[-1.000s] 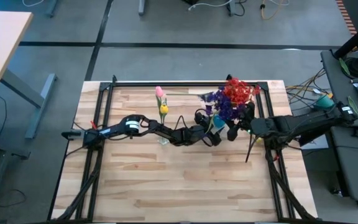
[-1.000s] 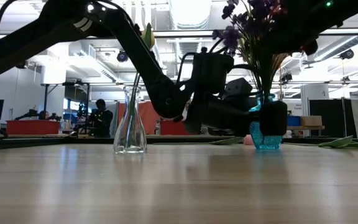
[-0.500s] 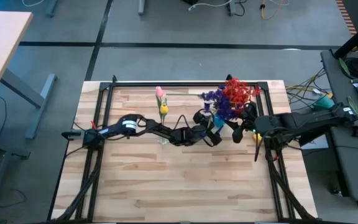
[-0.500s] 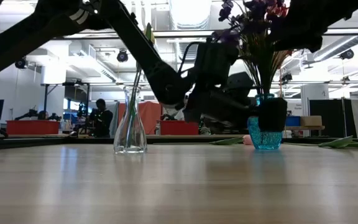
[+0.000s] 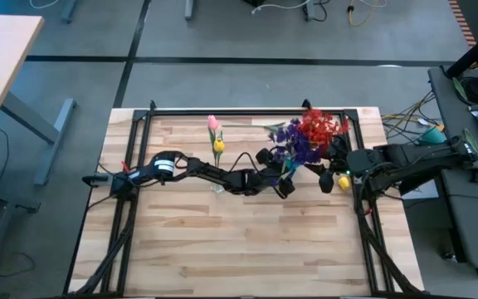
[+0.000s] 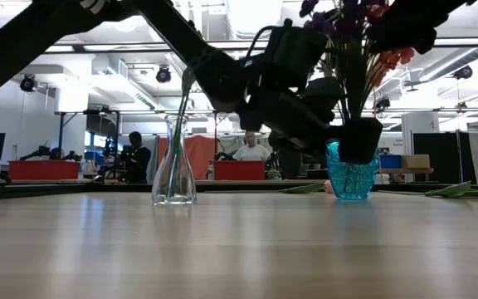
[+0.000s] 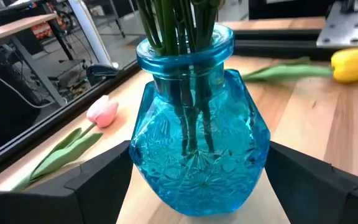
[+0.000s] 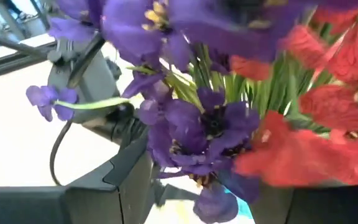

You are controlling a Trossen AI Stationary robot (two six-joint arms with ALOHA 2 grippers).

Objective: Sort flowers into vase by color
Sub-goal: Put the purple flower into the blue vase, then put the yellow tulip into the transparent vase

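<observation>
A blue glass vase (image 7: 197, 149) (image 6: 351, 170) holds purple flowers (image 5: 295, 145) and red flowers (image 5: 318, 126). It stands right of the table's middle, between the fingers of my left gripper (image 5: 285, 178), which is open around it. My right gripper (image 5: 329, 158) comes from the right, open. Its fingers stand on either side of the blossoms (image 8: 216, 124). A clear vase (image 6: 173, 166) further left holds a pink tulip (image 5: 212, 123) and a yellow tulip (image 5: 218, 145). A loose yellow tulip (image 5: 325, 181) (image 7: 353, 64) and a loose pink tulip (image 7: 102, 111) lie on the table. My left gripper is open around the blue vase at the widest part of its body (image 7: 143, 146), one finger on each side. The fingers come nearly level from the table's left. The vase stands upright on the table. Whether my right gripper touches the blossoms, I cannot tell.
A black frame (image 5: 247, 110) runs along the table's far edge and down both sides. The wooden top toward the near edge (image 5: 247, 249) is free room. People sit in the room behind the table (image 6: 133, 158).
My left gripper has risen and tipped, while the blue vase has stayed standing on the table. My right gripper has gone up and drawn back toward the table's right edge, uncovering the loose yellow tulip.
</observation>
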